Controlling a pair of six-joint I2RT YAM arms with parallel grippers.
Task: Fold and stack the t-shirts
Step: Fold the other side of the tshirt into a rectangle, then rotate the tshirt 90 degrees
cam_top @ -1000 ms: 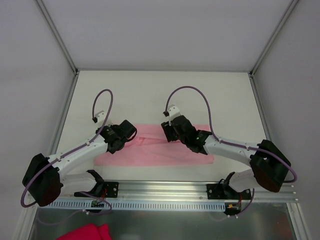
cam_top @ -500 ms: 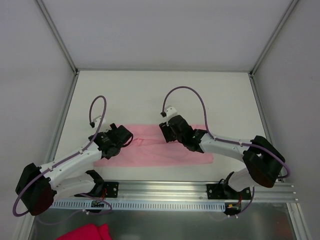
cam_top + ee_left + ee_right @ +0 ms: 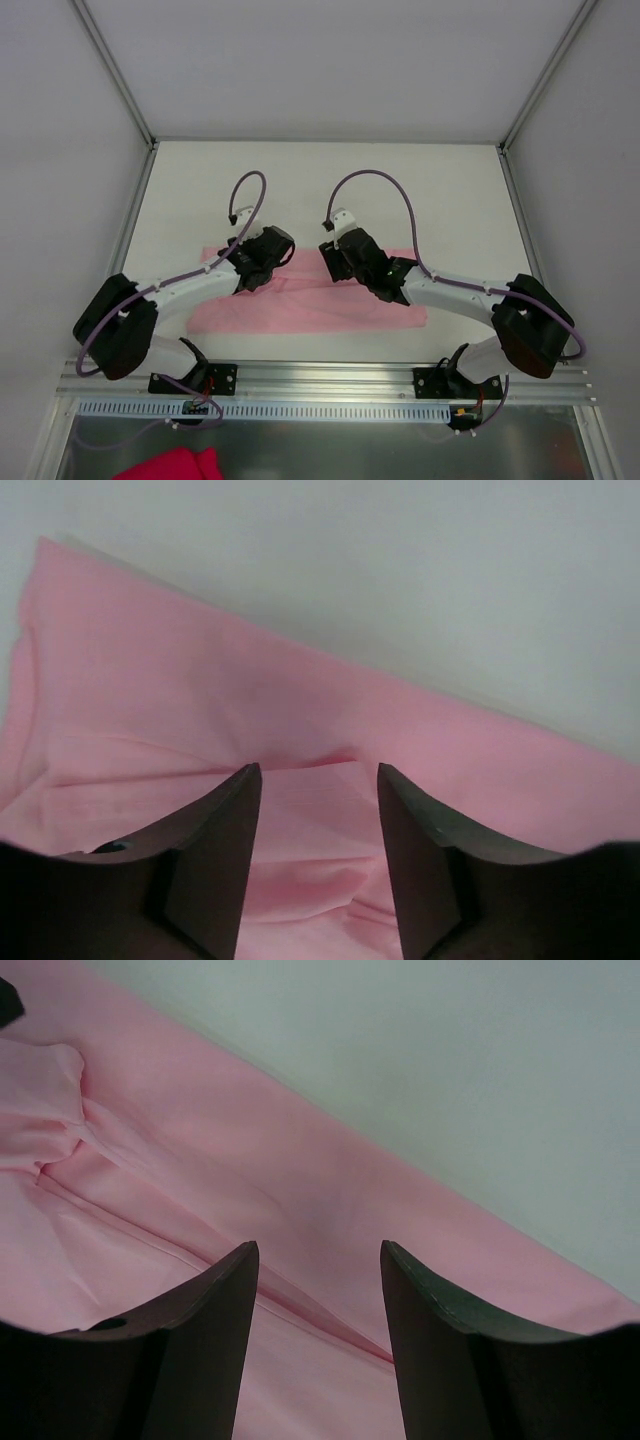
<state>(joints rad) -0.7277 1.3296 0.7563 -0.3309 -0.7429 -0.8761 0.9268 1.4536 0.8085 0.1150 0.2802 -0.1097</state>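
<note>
We see the pale pink t-shirt (image 3: 330,305) lying flat on the white table (image 3: 400,190), folded into one long band that runs from 9 o'clock to 3 o'clock across the near half of the surface. Its far edge is straight. A few soft creases and an overlapping flap gather near the middle of its length.

The left gripper (image 3: 286,264) hangs over the band just to the 9 o'clock side of that middle, its arm reaching in from 8 o'clock. In its wrist view the two dark fingers (image 3: 215,870) stand well spread. Pink fabric shows in the gap between them, and nothing is pinched (the cloth lies loose beneath, with a small raised fold at the far end of the gap).

The right gripper (image 3: 328,264) sits just to the 3 o'clock side of the same spot, its arm coming in from 4 o'clock. The two grippers face each other and stand near but apart. Its fingers (image 3: 200,1350) are likewise spread, with a seam or fold line of the shirt running slantwise under the gap. We cannot tell whether the tips touch the fabric.

At 7 o'clock in the overhead view, beyond the metal rail (image 3: 330,385) that carries the arm bases, a deep magenta cloth (image 3: 170,465) lies well apart from the shirt.
</note>
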